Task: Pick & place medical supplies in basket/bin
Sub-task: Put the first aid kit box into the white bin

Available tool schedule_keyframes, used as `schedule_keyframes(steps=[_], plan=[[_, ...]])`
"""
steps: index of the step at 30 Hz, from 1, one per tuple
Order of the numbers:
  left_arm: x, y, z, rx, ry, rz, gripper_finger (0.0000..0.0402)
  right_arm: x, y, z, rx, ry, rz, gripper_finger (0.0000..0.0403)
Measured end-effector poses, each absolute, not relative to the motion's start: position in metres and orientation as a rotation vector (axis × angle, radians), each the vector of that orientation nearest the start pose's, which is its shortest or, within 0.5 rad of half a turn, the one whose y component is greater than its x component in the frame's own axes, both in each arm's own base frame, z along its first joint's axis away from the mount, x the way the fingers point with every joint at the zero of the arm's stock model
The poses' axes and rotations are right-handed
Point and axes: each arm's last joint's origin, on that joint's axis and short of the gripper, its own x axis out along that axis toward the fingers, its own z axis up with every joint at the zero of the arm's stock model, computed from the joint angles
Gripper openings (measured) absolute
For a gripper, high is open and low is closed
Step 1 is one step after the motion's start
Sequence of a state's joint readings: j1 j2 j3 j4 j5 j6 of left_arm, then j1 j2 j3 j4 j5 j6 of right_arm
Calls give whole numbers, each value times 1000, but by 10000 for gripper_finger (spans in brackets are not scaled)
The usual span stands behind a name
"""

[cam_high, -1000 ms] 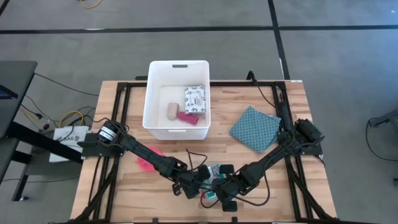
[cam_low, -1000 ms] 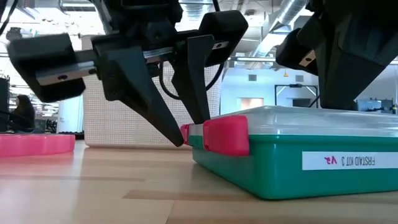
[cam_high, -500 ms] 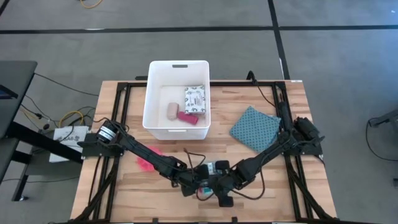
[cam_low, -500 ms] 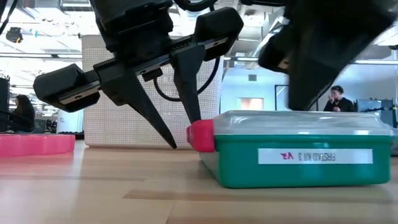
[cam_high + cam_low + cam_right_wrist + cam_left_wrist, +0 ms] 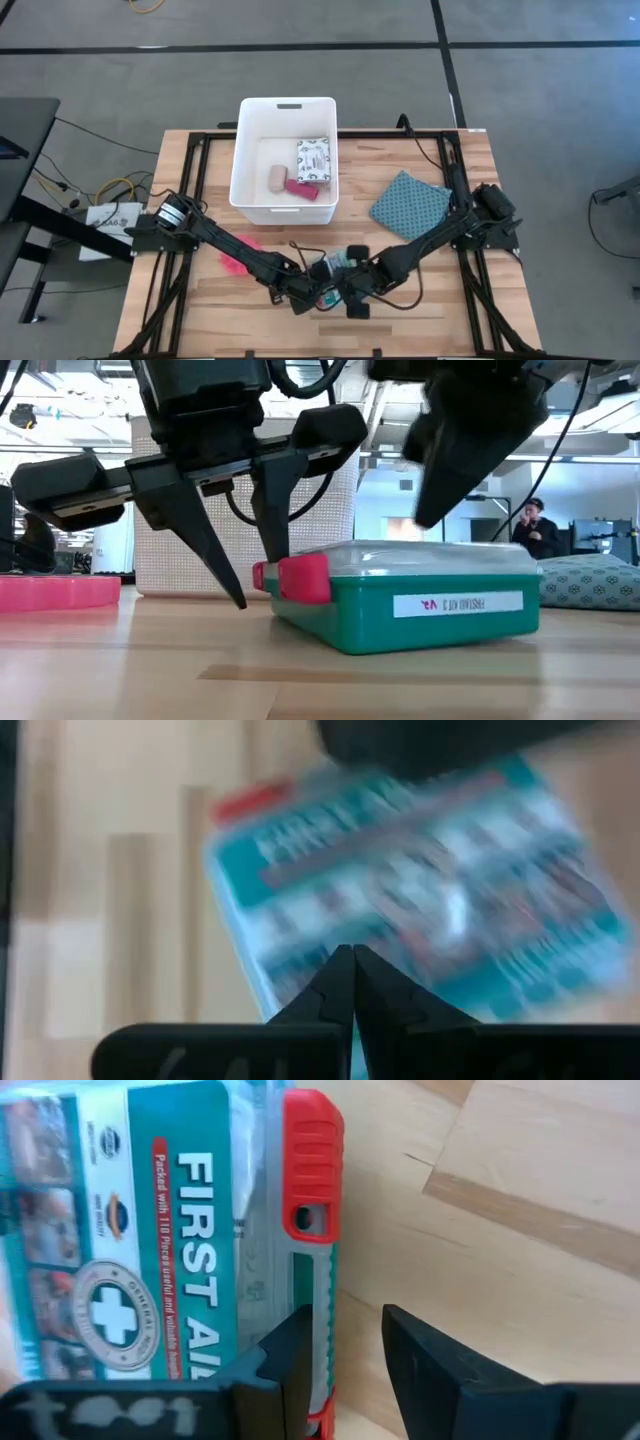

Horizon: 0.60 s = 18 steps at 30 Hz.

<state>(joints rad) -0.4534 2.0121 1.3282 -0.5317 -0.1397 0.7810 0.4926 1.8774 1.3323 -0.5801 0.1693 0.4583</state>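
A teal first-aid kit box (image 5: 430, 605) with a clear lid and red latches lies flat on the table near its near edge (image 5: 335, 265). My left gripper (image 5: 252, 585) is open at the kit's latch end, one finger over the kit's edge (image 5: 150, 1260) and the other over bare wood. My right gripper (image 5: 350, 952) is shut and hangs over the printed lid (image 5: 420, 890), blurred. The white bin (image 5: 286, 160) holds a patterned pouch (image 5: 313, 160), a beige roll (image 5: 277, 178) and a magenta piece (image 5: 300, 187). A pink spiky disc (image 5: 235, 255) lies on the wood. My left gripper comes slanting down from the table's left. One fingertip (image 5: 268, 560) stands at the kit's red latch (image 5: 300, 578) on its end wall; whether it touches cannot be told. My right gripper's shut tips are over the lid from above; whether they touch it is lost in blur.
The teal dotted cloth (image 5: 410, 207) lies toward the table's right, also in the low view (image 5: 590, 578). A cable loops by the kit (image 5: 305, 245). A person (image 5: 535, 520) sits in the room behind. Bare wood lies between the bin and the kit.
My right gripper has moved toward the table's left and a little toward the far edge. The kit has slid along the table toward the left arm and turned about, so its labelled side wall now faces the low camera more squarely. My left gripper stays open at the latch end.
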Motion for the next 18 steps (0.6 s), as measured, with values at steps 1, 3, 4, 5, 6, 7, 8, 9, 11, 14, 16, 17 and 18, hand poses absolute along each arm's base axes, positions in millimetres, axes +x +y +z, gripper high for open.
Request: schedule_keyframes(steps=[1,3,4,5,6,7,8,9,11,14,16,17,18], plan=[[356,-169,143,1029,1021,-724,105,335,176,196,45,1104,8,0],[357,-170,143,1014,1022,-708,105,327,177,202,45,1107,-62,0],[356,-170,143,1009,1025,-705,105,322,177,204,43,1111,-103,0],[356,-170,142,1003,1028,-702,105,318,177,207,45,1112,-139,0],[357,-169,142,998,1029,-699,105,315,177,209,44,1111,-173,0],[357,-169,143,993,1030,-698,105,313,178,210,47,1109,-198,0],[357,-169,143,990,1030,-699,103,311,178,210,44,1112,-214,0],[357,-168,143,989,1030,-699,99,309,179,209,38,1119,-224,0],[358,-168,143,990,1022,-689,84,308,181,208,31,1117,-225,0],[361,-168,144,985,997,-658,43,307,183,208,30,1115,-221,0],[363,-168,144,980,988,-619,13,307,184,208,27,1115,-219,0],[364,-168,144,968,990,-603,9,306,184,208,27,1116,-220,0],[364,-168,144,960,993,-588,8,306,184,208,26,1117,-220,0]])
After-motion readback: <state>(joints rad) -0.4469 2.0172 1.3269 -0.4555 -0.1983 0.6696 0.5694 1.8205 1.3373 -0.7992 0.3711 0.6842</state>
